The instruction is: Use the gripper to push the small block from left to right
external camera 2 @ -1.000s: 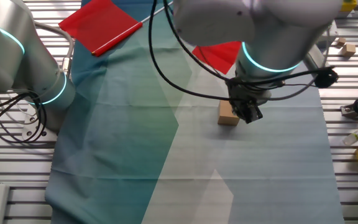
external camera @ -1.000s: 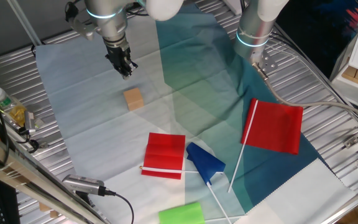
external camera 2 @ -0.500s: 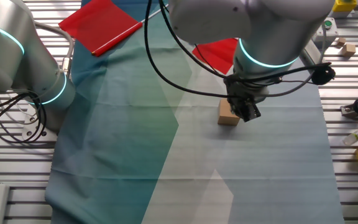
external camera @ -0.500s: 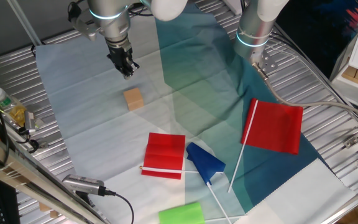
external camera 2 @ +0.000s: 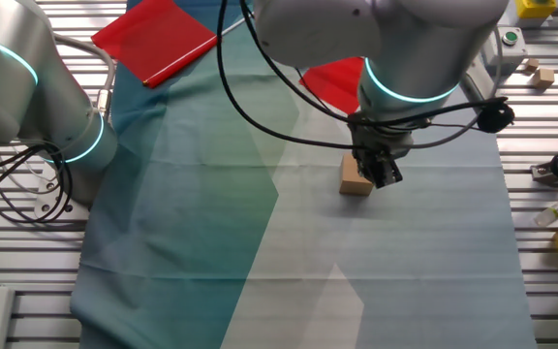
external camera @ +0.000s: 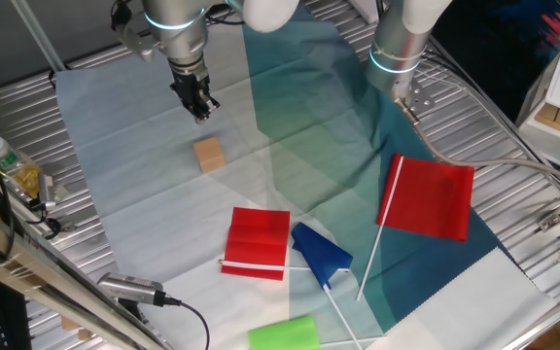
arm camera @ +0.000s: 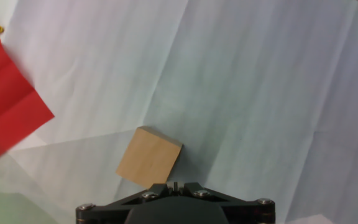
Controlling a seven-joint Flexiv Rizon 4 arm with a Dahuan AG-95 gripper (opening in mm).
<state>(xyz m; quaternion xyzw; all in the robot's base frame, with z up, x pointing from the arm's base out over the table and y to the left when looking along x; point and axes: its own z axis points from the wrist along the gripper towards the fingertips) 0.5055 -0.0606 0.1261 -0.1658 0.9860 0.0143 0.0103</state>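
My gripper (external camera: 199, 112) hangs above the pale cloth (external camera: 134, 175), fingers pressed together with no gap I can make out and nothing held between them. In one fixed view it sits up and to the left of the small block (external camera: 208, 154), clearly apart from it, with a strip of bare cloth between us. In the other fixed view my gripper (external camera 2: 387, 175) overlaps the block's (external camera 2: 355, 179) right edge, so from that side I cannot tell whether we touch.

From my hand view the block (arm camera: 149, 157) lies just beyond my gripper (arm camera: 174, 185), a tan wooden cube turned a little askew, resting flat on the creased cloth (arm camera: 260, 93). A red flag (arm camera: 5, 118) shows at the far left edge there.

Nearer the table's front lie a folded red flag (external camera: 258, 242), a blue flag (external camera: 321, 255) and a larger red flag (external camera: 428, 197) to the right.
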